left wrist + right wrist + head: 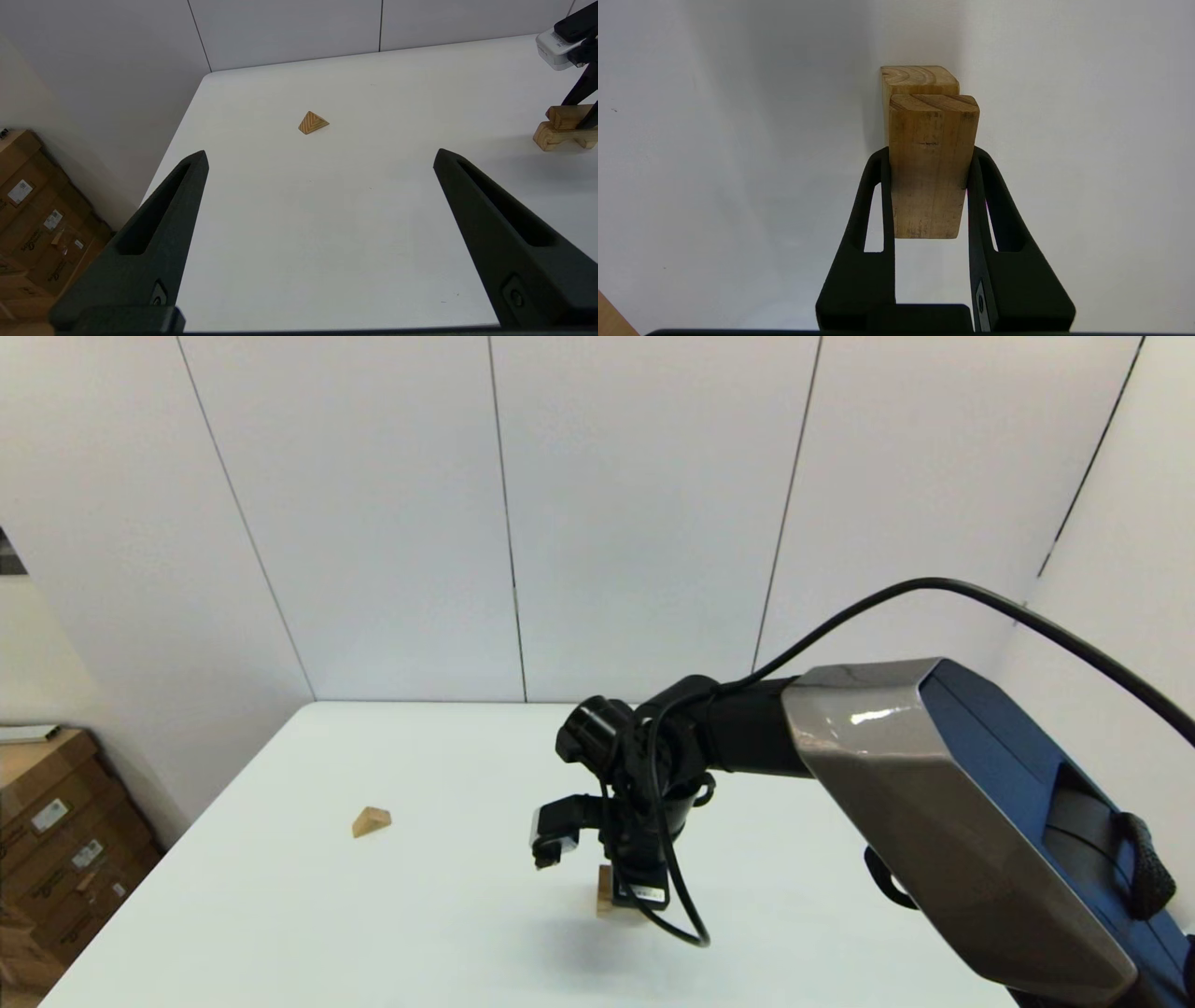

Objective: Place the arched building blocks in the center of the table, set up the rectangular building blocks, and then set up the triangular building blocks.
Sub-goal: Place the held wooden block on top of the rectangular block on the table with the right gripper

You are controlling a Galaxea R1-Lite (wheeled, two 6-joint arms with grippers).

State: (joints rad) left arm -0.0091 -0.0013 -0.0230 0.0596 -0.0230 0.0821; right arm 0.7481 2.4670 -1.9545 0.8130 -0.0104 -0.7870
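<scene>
We see our right gripper [929,186] pinching the smooth, flat-faced rectangular block [931,163] directly above the grainy arched block [919,79] on the white table [738,163], while our left gripper [320,200], fingers spread, faces the small triangular wedge [313,122] farther off.

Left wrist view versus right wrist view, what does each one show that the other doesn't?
Only the left wrist view shows the triangular block, cardboard boxes and the open left hand. Only the right wrist view shows the right hand shut on the rectangular block up close. Both show the rectangular block above the arched block on the table.
</scene>
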